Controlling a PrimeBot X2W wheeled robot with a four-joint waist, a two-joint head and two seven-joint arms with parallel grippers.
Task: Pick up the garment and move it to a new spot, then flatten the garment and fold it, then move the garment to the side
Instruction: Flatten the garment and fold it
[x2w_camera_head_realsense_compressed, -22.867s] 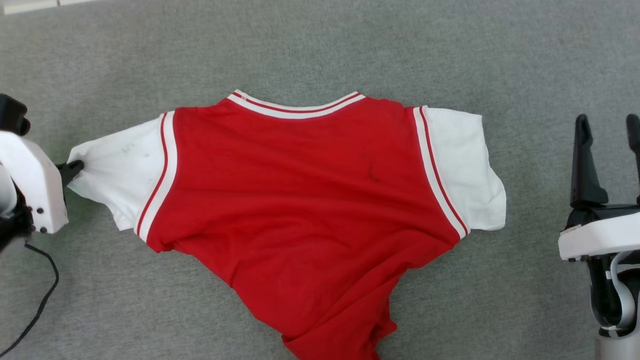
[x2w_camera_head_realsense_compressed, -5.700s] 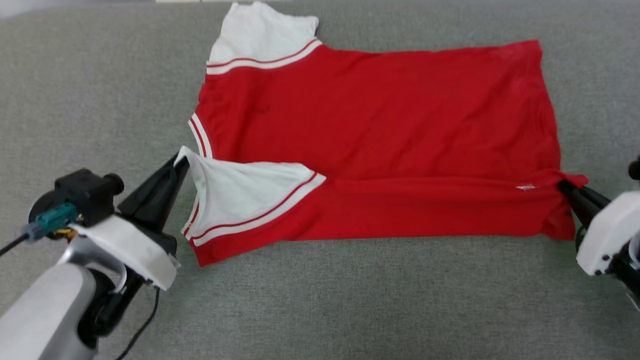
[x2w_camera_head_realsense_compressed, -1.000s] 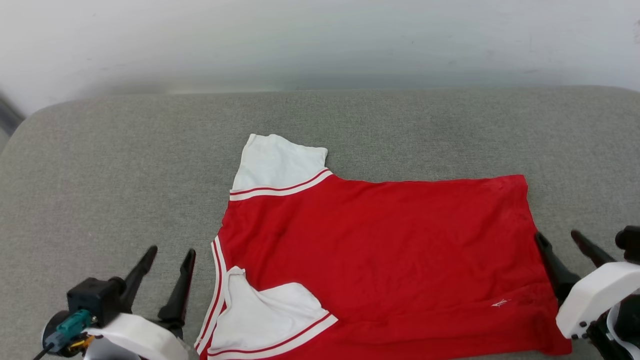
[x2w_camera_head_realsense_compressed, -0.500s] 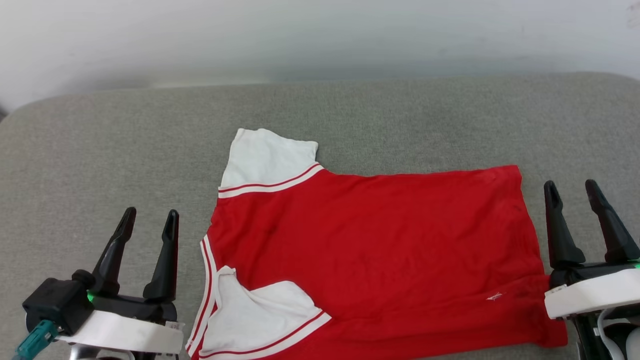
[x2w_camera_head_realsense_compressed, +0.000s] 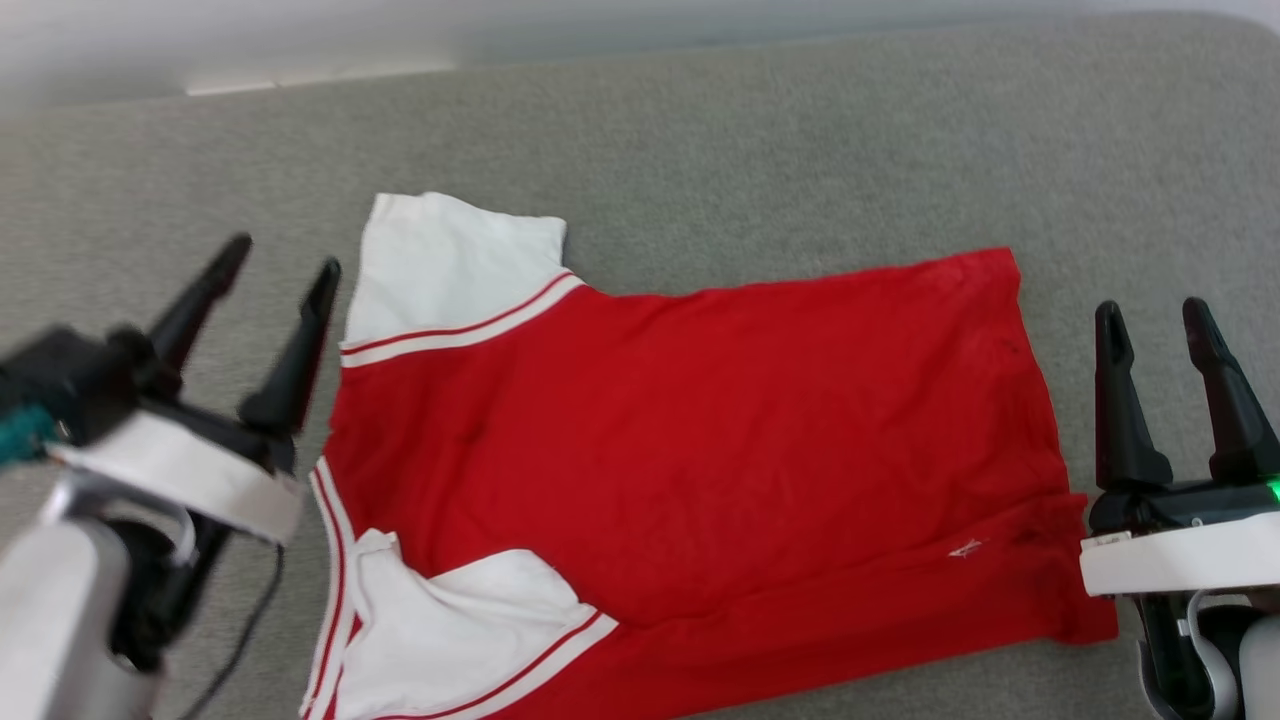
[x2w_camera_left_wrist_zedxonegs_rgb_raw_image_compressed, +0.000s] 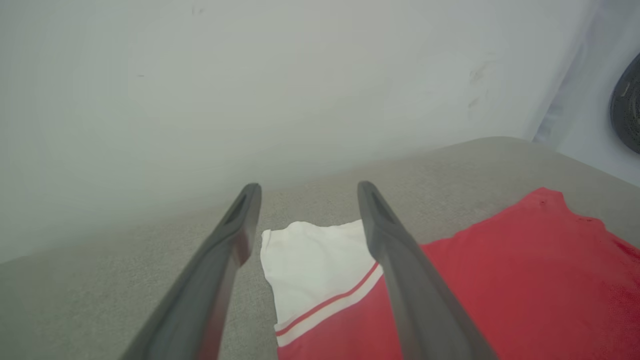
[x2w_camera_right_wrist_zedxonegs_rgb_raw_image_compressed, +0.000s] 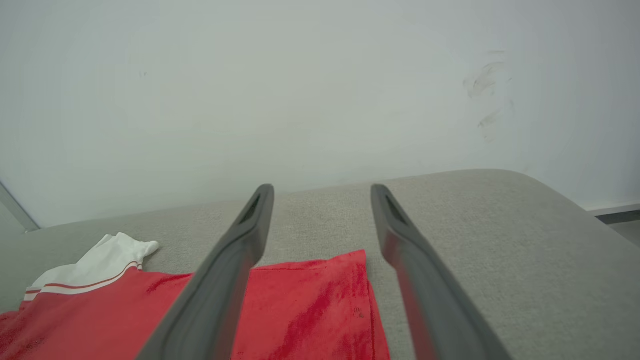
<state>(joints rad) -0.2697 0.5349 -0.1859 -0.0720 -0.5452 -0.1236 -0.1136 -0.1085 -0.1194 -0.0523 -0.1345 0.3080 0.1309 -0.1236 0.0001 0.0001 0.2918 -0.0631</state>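
The garment (x2w_camera_head_realsense_compressed: 700, 420), a red jersey with white sleeves and striped trim, lies flat on the grey cushion, neck to the left and hem to the right. Its near long edge is folded over, with the near white sleeve (x2w_camera_head_realsense_compressed: 450, 620) lying on the red body. The far sleeve (x2w_camera_head_realsense_compressed: 450, 260) sticks out at the top left. My left gripper (x2w_camera_head_realsense_compressed: 285, 255) hovers open just left of the far sleeve, holding nothing. Beside the hem my right gripper (x2w_camera_head_realsense_compressed: 1155, 315) stands open and empty. In the left wrist view the far sleeve (x2w_camera_left_wrist_zedxonegs_rgb_raw_image_compressed: 312, 265) lies between the open fingers. The hem corner (x2w_camera_right_wrist_zedxonegs_rgb_raw_image_compressed: 345, 295) shows in the right wrist view.
The grey upholstered cushion (x2w_camera_head_realsense_compressed: 760, 140) spreads well beyond the garment on all sides and ends at a pale wall (x2w_camera_right_wrist_zedxonegs_rgb_raw_image_compressed: 320, 90) behind. A dark cable (x2w_camera_head_realsense_compressed: 235, 640) hangs from my left wrist. A dark round object (x2w_camera_left_wrist_zedxonegs_rgb_raw_image_compressed: 627, 110) sits past the cushion's corner.
The head camera has tilted down, so the wall has mostly left the view. My left gripper has risen and swung toward the far sleeve. Both grippers stay open; the garment lies unchanged.
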